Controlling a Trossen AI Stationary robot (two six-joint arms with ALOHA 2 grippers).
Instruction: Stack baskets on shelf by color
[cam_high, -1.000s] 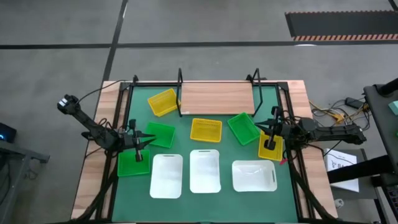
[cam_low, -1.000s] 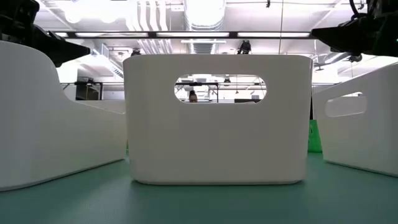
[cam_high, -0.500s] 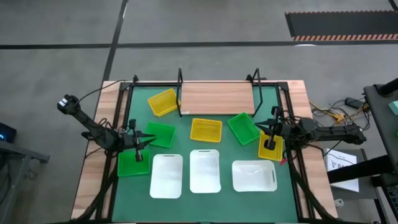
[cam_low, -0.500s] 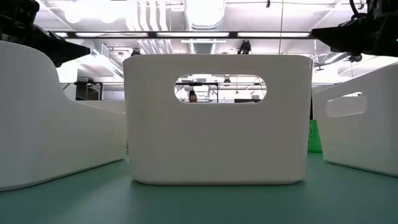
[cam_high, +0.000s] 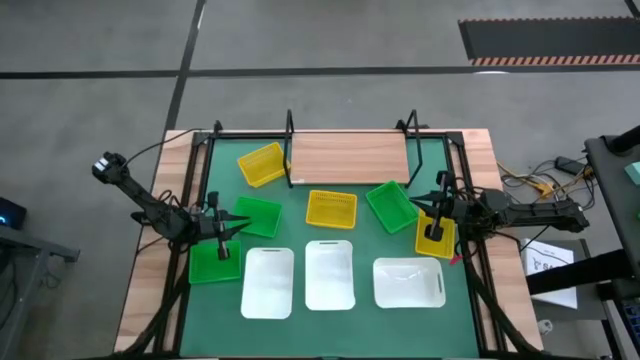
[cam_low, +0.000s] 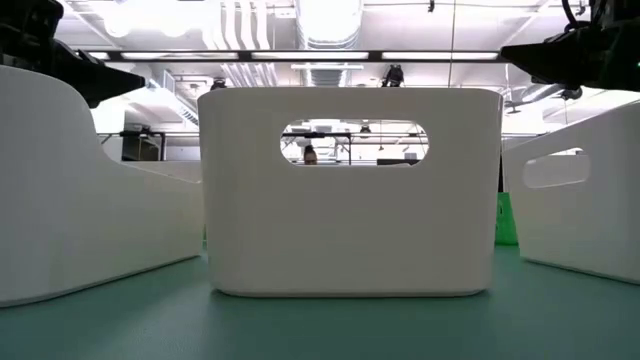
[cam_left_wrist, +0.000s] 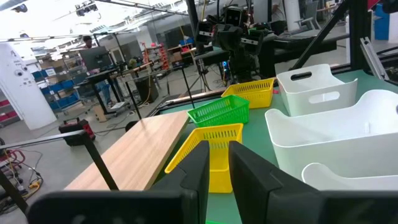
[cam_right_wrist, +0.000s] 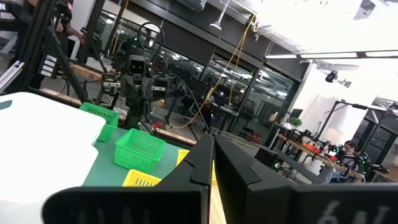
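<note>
no brand, label or readable writing shows on any basket or on the shelf.

from above, the left gripper (cam_high: 232, 229) hovers over the left side of the table (cam_high: 150, 290), with a green basket (cam_high: 258, 216) just beside its tip and a second green basket (cam_high: 213, 264) just below it; its jaws stand a narrow slit apart and hold nothing. the right gripper (cam_high: 436, 214) hangs over a yellow basket (cam_high: 434, 237) at the right edge of the green mat (cam_high: 360, 322), jaws pressed together, nothing between them. a third green basket (cam_high: 390, 205) lies just beside the right jaws, toward the middle.

the shelf (cam_high: 348, 158), a bare wooden board with black posts, sits at the far side, well away from both jaws. a yellow basket (cam_high: 262, 164) lies tilted just off its left end, and another yellow basket (cam_high: 331, 208) rests between the two grippers. three white baskets line the near edge: left (cam_high: 268, 282), middle (cam_high: 330, 274), right (cam_high: 408, 282).

the low view shows only those white baskets close up; the middle one (cam_low: 348, 190) fills it, its handle slot (cam_low: 354, 143) framing the room, and hides the shelf and nearly all the coloured baskets.

the left wrist view looks past its own fingers (cam_left_wrist: 199, 171) along the shelf board (cam_left_wrist: 138, 152).

the right wrist view shows a person (cam_right_wrist: 349, 155) seated far off in the room.
</note>
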